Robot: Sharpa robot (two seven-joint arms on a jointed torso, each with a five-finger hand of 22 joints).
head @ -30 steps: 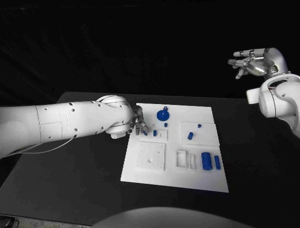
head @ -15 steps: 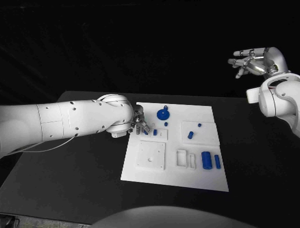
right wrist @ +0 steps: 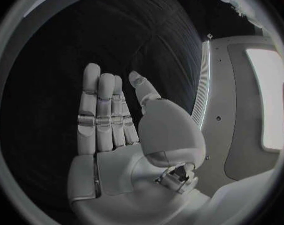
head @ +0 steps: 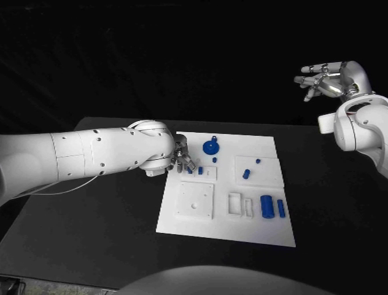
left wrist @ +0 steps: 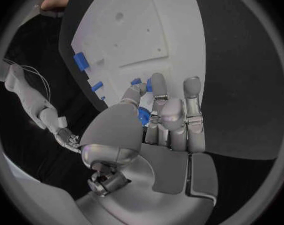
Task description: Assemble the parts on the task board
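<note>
The white task board (head: 232, 228) lies mid-table, also seen in the left wrist view (left wrist: 135, 25). My left hand (head: 178, 160) sits over the board's left edge. Its thumb and fingers pinch a small blue part (left wrist: 144, 116), and the fingertips (left wrist: 157, 82) hover by small blue pegs (head: 200, 171). A round blue knob (head: 211, 147) stands near the board's far edge. A thick blue cylinder (head: 266, 207) and a slim one (head: 282, 209) lie at the near right. My right hand (head: 331, 78) is raised high at the right, fingers apart, holding nothing (right wrist: 116, 135).
White raised blocks (head: 196, 201) and slotted holders (head: 241, 206) stand on the board. Two more blue pieces (head: 245, 175) lie on a square plate at its right. Bare black table (head: 88, 233) runs along the board's left and front.
My left forearm has shifted very slightly at the board's left edge. The right hand has stayed where it was.
</note>
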